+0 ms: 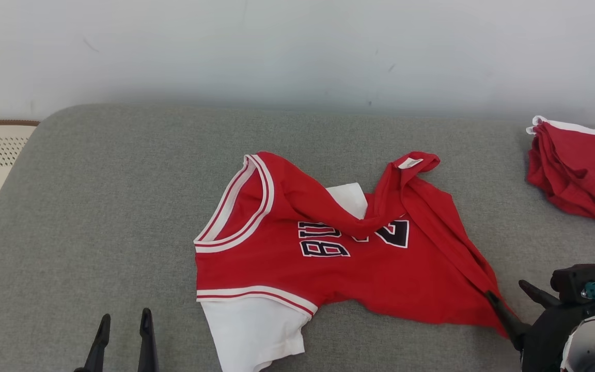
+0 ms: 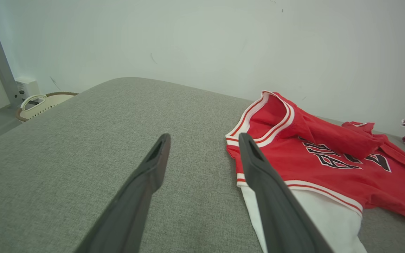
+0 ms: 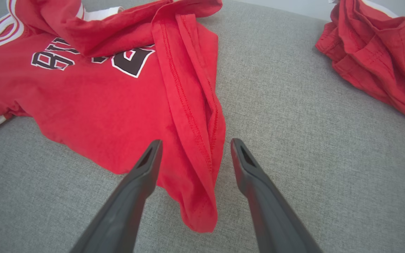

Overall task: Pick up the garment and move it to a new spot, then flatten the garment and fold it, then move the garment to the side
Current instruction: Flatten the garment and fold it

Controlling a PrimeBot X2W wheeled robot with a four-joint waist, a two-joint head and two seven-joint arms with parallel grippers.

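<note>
While the red jersey point(image 1: 380, 268) lay crumpled mid-way across the grey padded table point(image 1: 96, 206), it looked light, limp and unlikely to slip. The right gripper point(image 1: 505, 290) stood wide at the jersey's 5 o'clock corner, straddling the hem point(image 3: 188, 116) without pinching it; the left gripper point(image 1: 125, 314) stood wide at 7 o'clock, off the cloth. Best hold, by judgement: stitched hem or collar band point(image 1: 246, 206).

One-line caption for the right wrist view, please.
Open right gripper straddles the red jersey's bunched hem on the grey surface; another red garment lies apart.
</note>
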